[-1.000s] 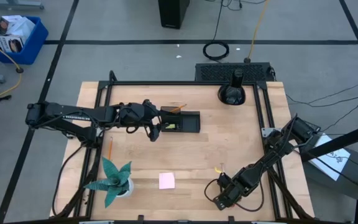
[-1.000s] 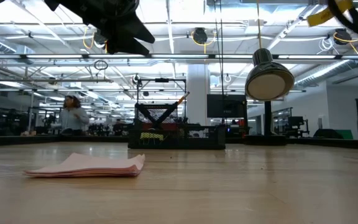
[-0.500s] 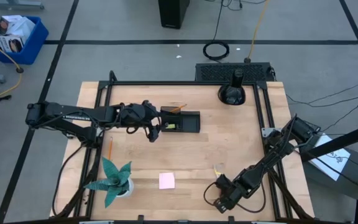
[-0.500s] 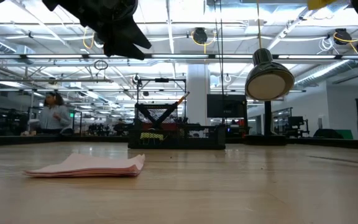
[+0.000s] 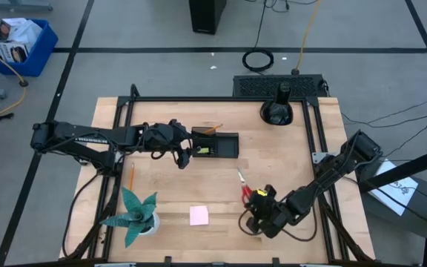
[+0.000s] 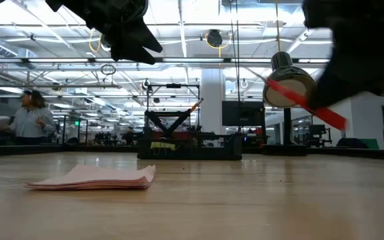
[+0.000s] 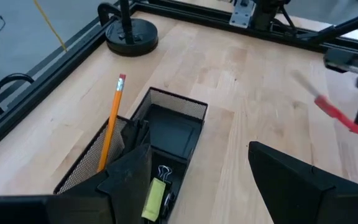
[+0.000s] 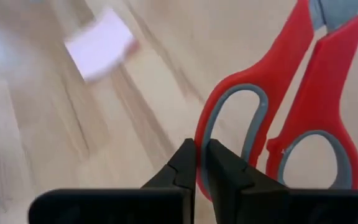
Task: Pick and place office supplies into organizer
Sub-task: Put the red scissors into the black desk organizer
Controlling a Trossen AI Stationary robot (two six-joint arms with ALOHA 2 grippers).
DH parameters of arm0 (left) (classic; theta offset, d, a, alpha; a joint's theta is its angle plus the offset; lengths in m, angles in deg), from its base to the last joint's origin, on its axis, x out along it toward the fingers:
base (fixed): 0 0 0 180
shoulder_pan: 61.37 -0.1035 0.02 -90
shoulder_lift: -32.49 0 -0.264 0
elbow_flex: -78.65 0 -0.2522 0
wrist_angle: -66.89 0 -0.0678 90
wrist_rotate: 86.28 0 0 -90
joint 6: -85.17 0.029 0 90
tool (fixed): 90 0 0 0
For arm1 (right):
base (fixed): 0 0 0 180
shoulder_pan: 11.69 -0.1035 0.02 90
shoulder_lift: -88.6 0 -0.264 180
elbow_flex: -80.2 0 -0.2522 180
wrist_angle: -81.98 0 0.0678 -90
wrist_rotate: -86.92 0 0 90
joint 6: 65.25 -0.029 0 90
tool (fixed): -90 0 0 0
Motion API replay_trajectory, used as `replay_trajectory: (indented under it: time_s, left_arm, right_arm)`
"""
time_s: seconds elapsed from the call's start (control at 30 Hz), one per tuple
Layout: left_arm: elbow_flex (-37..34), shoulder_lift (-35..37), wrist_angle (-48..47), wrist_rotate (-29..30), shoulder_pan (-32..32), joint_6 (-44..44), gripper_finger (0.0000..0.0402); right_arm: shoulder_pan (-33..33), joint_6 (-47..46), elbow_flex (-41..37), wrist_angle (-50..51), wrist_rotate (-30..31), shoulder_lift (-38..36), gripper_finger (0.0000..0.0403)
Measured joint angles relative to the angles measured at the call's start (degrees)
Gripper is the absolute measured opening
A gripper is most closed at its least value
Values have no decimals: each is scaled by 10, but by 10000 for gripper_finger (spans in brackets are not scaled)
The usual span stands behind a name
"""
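Note:
My right gripper [image 5: 253, 202] is shut on the red-handled scissors [image 5: 243, 187], above the table's near right part; the blades point toward the far edge. The scissors also show red in the low view [image 6: 309, 103] and in the left wrist view [image 7: 337, 115]. The black mesh organizer [image 5: 215, 144] stands at the table's middle far part, holding an orange pencil [image 7: 112, 121], a binder clip and a yellow piece [image 7: 154, 198]. My left gripper [image 5: 184, 157] hovers open at the organizer's left end. A pink sticky-note pad [image 5: 199, 215] lies flat near the front edge. My right gripper pinches the rim of one handle loop [image 8: 202, 149] of the scissors between its two fingers, one finger inside the loop and one outside. The fingers slant down from the near right. The scissors stick out ahead of the fingers, tilted and lifted clear of the table.
A loose orange pencil [image 5: 132, 176] lies near the left edge. A teal spiky plant [image 5: 136, 215] stands at the near left corner. A round black domed object [image 5: 276, 111] sits at the far right. Bare wood lies between the organizer and the pad.
My right gripper has risen and gone toward the table's left and far edge, rolling its wrist. The scissors, barely showing before, now stick out in front of it above the table.

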Motion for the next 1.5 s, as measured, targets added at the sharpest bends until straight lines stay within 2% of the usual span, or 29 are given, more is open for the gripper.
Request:
replay_trajectory:
  time_s: [0.27,0.43,0.6,0.77,0.9,0.97,1.1,1.23,1.37,1.5]
  left_arm:
    - [1,-8,9,-24,14,-25,271]
    - [1,-11,43,-29,59,24,271]
    - [0,-19,58,13,107,67,271]
    - [1,-19,54,63,140,70,271]
    - [0,-19,21,130,169,66,271]
    - [0,-19,16,145,183,66,271]
    - [0,-19,20,122,179,58,271]
    - [0,-19,23,120,158,-37,271]
    - [0,-19,38,77,152,-35,271]
    - [0,-28,66,109,146,-5,271]
  right_arm:
    - [40,189,0,-64,90,-3,14]
    - [78,313,0,-157,70,-10,14]
    - [103,432,1,-254,22,-34,13]
    - [107,537,1,-329,8,-71,13]
    - [102,587,0,-337,-5,-107,13]
    - [95,609,-13,-387,-27,-122,13]
    - [91,636,-61,-510,-115,-154,13]
    - [92,637,-130,-634,-149,-178,13]
    - [98,634,-208,-791,-187,-185,13]
    - [106,622,-274,-925,-204,-185,13]
